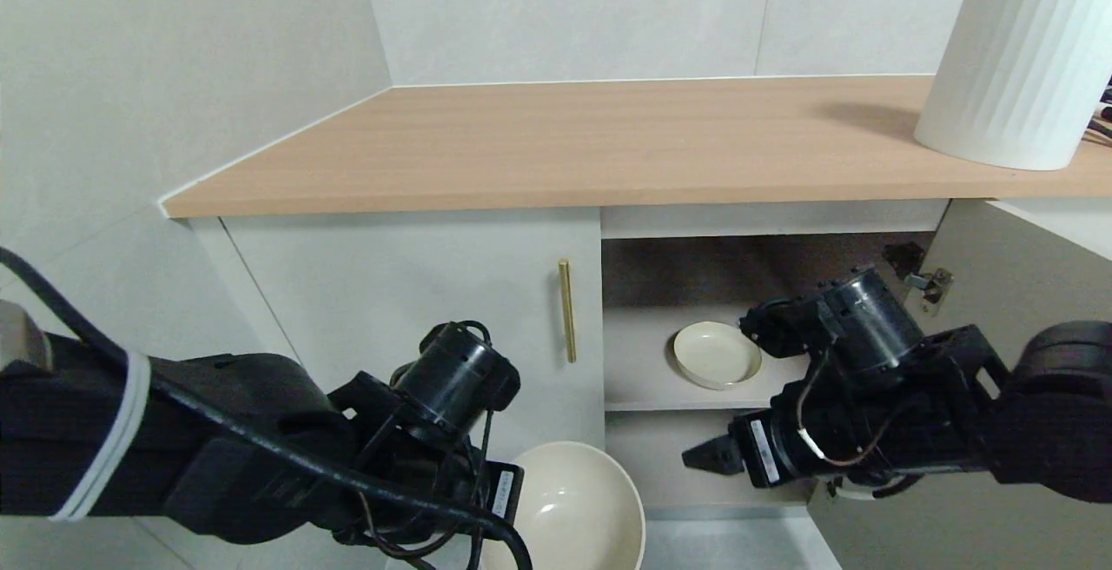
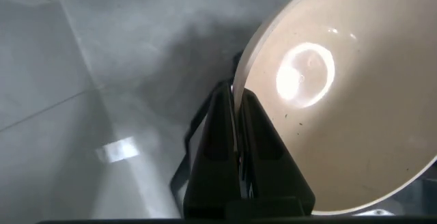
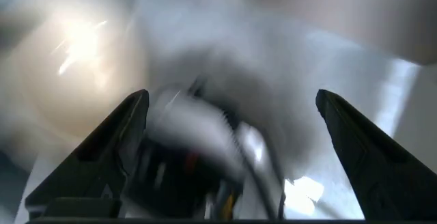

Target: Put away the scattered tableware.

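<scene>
Left wrist view: my left jaws pinch the rim of the cream bowl [image 2: 341, 80], carrying it low before the closed cabinet door [image 1: 417, 292], bound, I judge, for the shelf [image 1: 634, 379]. My right jaws hang spread near the small dish [image 1: 717, 354] there.

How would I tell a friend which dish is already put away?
Find the long wooden counter; under it, to the right of the shut door with the brass handle, the cupboard stands open. On its upper shelf lies a small, shallow cream dish. The other cream piece, a bigger, deeper bowl, is outside, gripped by the left gripper.
</scene>
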Available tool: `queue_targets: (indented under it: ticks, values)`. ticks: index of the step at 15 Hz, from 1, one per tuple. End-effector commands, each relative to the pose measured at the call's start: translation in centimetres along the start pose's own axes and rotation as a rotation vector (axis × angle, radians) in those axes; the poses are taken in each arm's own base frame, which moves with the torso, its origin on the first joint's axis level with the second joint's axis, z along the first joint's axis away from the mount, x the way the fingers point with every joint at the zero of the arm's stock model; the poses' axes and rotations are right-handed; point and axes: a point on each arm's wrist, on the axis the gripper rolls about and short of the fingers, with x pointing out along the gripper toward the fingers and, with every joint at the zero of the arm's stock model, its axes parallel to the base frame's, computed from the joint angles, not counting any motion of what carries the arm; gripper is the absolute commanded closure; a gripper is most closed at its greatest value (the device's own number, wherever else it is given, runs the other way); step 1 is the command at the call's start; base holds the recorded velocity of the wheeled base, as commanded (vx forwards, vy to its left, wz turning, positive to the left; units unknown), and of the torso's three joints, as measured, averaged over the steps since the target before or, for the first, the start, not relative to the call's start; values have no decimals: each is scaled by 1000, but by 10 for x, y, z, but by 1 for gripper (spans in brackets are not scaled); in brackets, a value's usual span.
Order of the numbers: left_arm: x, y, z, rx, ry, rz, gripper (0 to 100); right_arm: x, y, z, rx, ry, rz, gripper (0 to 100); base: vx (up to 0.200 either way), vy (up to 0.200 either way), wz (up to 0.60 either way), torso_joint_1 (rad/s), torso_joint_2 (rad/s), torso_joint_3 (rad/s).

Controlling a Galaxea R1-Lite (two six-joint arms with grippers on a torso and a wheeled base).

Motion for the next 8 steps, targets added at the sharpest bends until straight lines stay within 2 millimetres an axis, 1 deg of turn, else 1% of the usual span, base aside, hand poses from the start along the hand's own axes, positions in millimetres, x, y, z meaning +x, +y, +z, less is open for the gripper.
queue_targets:
  ticks: [1, 4, 5, 6, 8]
  values:
    - [8, -11, -5, 38, 19, 15, 100, -29, 23, -6, -85, -28, 86, 0, 0, 0, 0, 0, 0, 0]
    - [4, -16, -8, 57, -14, 50, 100, -7, 38, -16, -133, 42, 74, 0, 0, 0, 0, 0, 0, 0]
    - [2, -19, -9, 64, -26, 56, 100, 8, 41, -22, -149, 66, 17, 0, 0, 0, 0, 0, 0, 0]
    - [-3, -20, -9, 66, -40, 47, 100, 18, 43, -26, -160, 85, -19, 0, 0, 0, 0, 0, 0, 0]
    - [-13, -22, -11, 74, -64, 25, 100, 36, 48, -29, -166, 101, -31, 0, 0, 0, 0, 0, 0, 0]
